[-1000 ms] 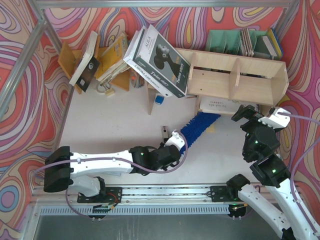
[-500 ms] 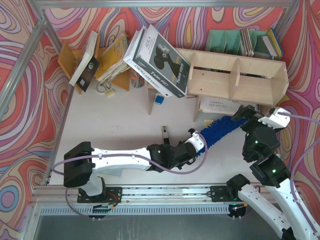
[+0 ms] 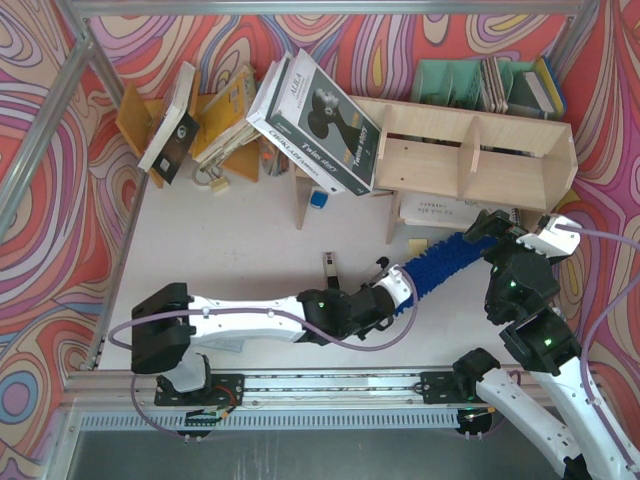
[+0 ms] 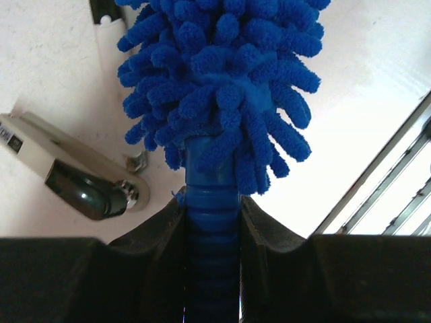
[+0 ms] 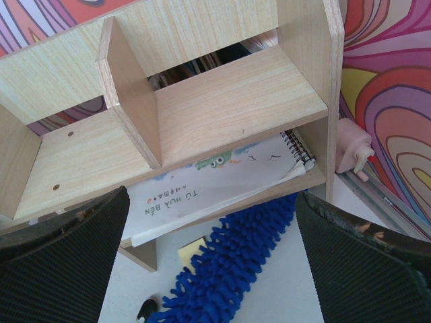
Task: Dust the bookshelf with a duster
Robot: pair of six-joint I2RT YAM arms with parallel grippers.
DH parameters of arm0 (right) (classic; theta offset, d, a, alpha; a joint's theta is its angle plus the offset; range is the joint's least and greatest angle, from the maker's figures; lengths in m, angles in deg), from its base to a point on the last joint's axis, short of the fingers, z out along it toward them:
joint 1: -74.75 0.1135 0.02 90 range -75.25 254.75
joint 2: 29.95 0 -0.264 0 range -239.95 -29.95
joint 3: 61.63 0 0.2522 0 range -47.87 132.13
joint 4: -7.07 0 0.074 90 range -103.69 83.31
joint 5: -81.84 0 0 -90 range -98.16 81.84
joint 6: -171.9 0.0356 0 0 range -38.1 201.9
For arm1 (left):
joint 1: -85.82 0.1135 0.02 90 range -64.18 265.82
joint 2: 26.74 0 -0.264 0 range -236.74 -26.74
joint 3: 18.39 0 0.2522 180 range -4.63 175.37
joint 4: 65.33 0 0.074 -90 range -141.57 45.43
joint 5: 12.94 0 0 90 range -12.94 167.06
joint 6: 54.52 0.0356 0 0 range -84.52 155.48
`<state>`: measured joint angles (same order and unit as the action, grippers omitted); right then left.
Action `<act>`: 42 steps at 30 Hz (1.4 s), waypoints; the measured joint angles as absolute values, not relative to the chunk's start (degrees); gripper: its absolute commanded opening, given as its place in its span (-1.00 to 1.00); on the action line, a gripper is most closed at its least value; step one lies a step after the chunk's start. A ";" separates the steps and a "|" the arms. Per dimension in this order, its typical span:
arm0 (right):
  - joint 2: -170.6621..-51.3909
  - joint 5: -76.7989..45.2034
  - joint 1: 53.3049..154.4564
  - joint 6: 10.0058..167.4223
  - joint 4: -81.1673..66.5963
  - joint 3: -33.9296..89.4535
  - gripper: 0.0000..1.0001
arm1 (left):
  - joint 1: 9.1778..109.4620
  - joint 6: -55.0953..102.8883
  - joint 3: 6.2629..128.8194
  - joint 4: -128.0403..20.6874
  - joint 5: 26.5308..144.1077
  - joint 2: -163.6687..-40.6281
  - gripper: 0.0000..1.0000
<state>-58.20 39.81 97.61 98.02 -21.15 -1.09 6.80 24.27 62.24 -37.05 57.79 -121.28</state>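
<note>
The duster [image 3: 445, 262] is bright blue and fluffy and lies slanted over the table, its tip at the foot of the bookshelf [image 3: 470, 160]. My left gripper [image 3: 400, 285] is shut on the duster's ribbed blue handle [image 4: 212, 222], with the fluffy head [image 4: 215, 87] fanning out just past the fingers. My right gripper [image 3: 490, 225] hangs open above the duster's far end, with nothing between its fingers. Through its wide jaws I see the duster [image 5: 232, 269] running under the front edge of the pale plywood bookshelf [image 5: 222, 101].
A spiral notebook [image 5: 215, 171] lies on the bookshelf's lowest board. A large book [image 3: 320, 120] leans on the shelf's left end. An orange book rack [image 3: 215, 125] stands at the back left, green file holders [image 3: 455, 80] at the back right. A small tool [image 3: 328, 268] and a yellow note [image 5: 192, 247] lie on the table.
My left arm has swung to the right, carrying the duster along the shelf's front towards the right gripper; in the last half second it barely moved. The right arm has stayed still.
</note>
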 measured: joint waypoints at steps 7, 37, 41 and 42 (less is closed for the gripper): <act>-58.20 39.81 97.61 98.04 -21.17 -1.09 0.97 | 6.73 23.58 56.06 -35.89 53.40 -113.53 -1.00; -58.20 39.79 97.61 98.28 -21.17 -1.09 0.97 | 8.19 15.79 50.70 -30.30 50.69 -108.41 -1.00; -58.20 39.79 97.61 98.39 -21.19 -1.09 0.97 | 8.19 17.41 55.01 -31.54 53.09 -112.35 -1.00; -58.20 39.79 97.61 98.43 -21.19 -1.09 0.98 | 8.22 17.98 56.15 -32.02 53.68 -113.42 -1.00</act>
